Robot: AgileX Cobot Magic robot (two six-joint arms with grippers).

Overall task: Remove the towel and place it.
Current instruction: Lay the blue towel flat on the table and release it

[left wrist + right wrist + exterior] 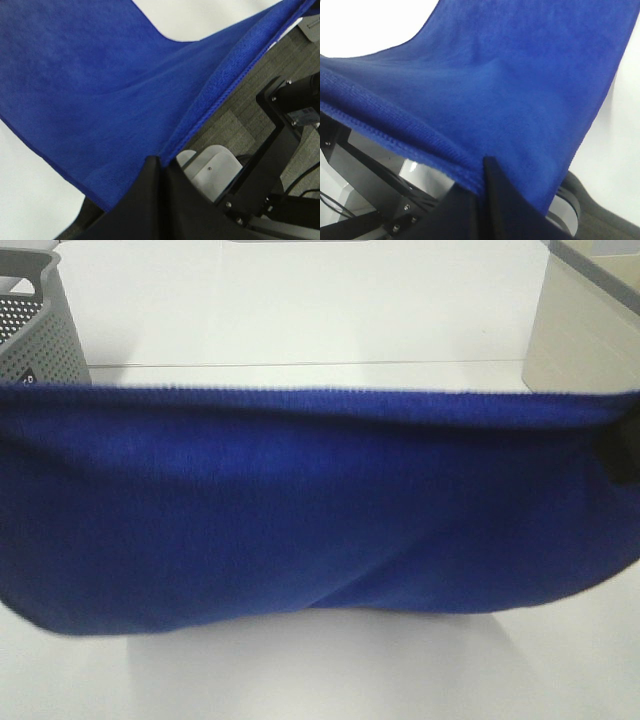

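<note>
Both pairs of jaws are pressed together, each pinching the stitched hem of the towel (pixel 300 510): the left gripper (pixel 160 165) bites one end of that hem, and the right gripper (pixel 483 167) clamps the other end in the same way. Seen from the high camera, the royal-blue cloth hangs stretched across the whole scene from 9 o'clock to 3 o'clock, its upper hem taut and nearly straight, its lower edge sagging in a shallow curve over the white table (pixel 320 680), where a soft shadow lies beneath it. Whether that lower edge touches the surface cannot be told. A diagonal fold runs through the plush toward 5 o'clock. Behind the towel, a grey perforated basket (pixel 35 335) stands at 10 o'clock and a beige bin (pixel 575 330) at 2 o'clock. A dark shape (pixel 622 455) at 3 o'clock, against the cloth's end, is the right gripper.
</note>
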